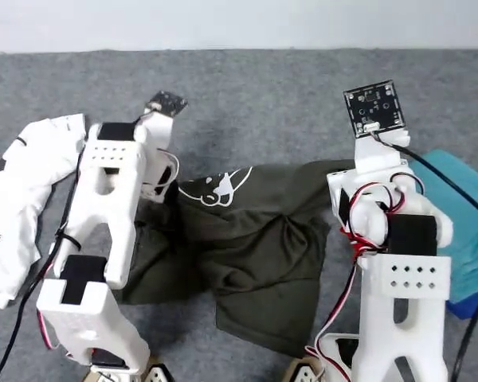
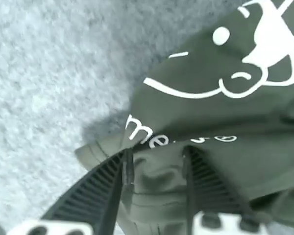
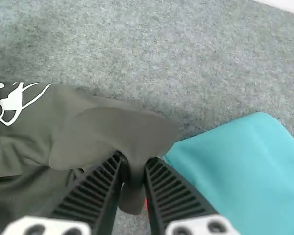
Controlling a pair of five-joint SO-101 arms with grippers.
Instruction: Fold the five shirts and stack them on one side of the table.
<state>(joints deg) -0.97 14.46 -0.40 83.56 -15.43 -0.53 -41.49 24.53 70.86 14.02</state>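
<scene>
Left wrist view is showing me my left claw (image 2: 156,183) open over the olive shirt (image 2: 225,112). Its jaws are standing somewhat apart with cloth lying beneath the gap, just beside the white printed lettering. On the right wrist view my right claw (image 3: 134,169) is pinching an edge of the same shirt, jaws nearly together on a thin flap, with the teal shirt (image 3: 245,171) lying just beside it. From the high view, I am seeing the olive shirt lying crumpled between the two arms on the grey table cover (image 1: 255,87). The white shirt (image 1: 24,183) is lying heaped beyond the left arm, and the teal shirt is sitting beside the right arm.
</scene>
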